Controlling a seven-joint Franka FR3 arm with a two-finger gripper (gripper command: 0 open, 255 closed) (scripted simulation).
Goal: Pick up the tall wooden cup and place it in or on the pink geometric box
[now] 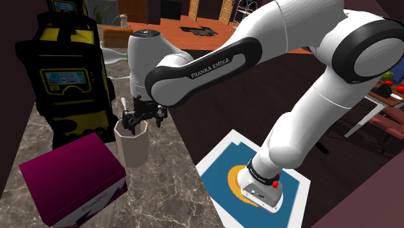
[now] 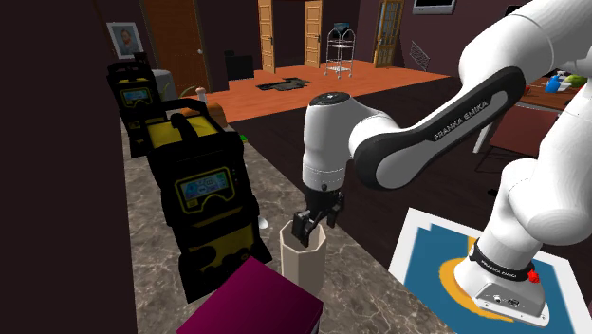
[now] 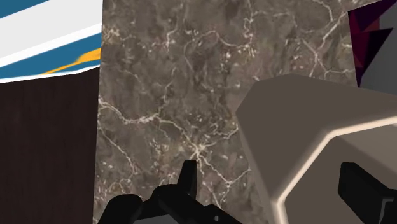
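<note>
The tall cup (image 1: 133, 148) stands upright on the dark marble table (image 1: 165, 194). It is drawn plain beige with flat facets and shows no wood grain. The white Franka arm (image 1: 213, 61) reaches over it, and the black jaws sit right at its mouth.

In the wrist view the jaws are open and straddle the cup's (image 3: 305, 127) wall. One finger (image 3: 188, 178) hangs outside, over bare marble (image 3: 172, 76) and clear of the cup's side. The other finger (image 3: 366, 188) is over the inside of the rim. Neither finger presses the wall, so the cup is not gripped.

In the shoulder view the pink box (image 1: 71, 176) lies at about 8 o'clock from the cup, just beside it and apart from it. Its top is deep magenta and one side is paler. A black-and-yellow machine (image 1: 68, 78) with a small blue screen stands at about 11 o'clock from the cup. At about 4 o'clock is the stand's white top (image 1: 223, 171) with its blue and orange patch, which carries the arm's base (image 1: 262, 184).

In the second exterior view the cup (image 2: 304, 261) has the box (image 2: 251, 306) at 7 o'clock and the machine (image 2: 209, 204) at 10 o'clock. A second machine of the same kind (image 2: 138, 100) stands farther along the table at about 11 o'clock.
</note>
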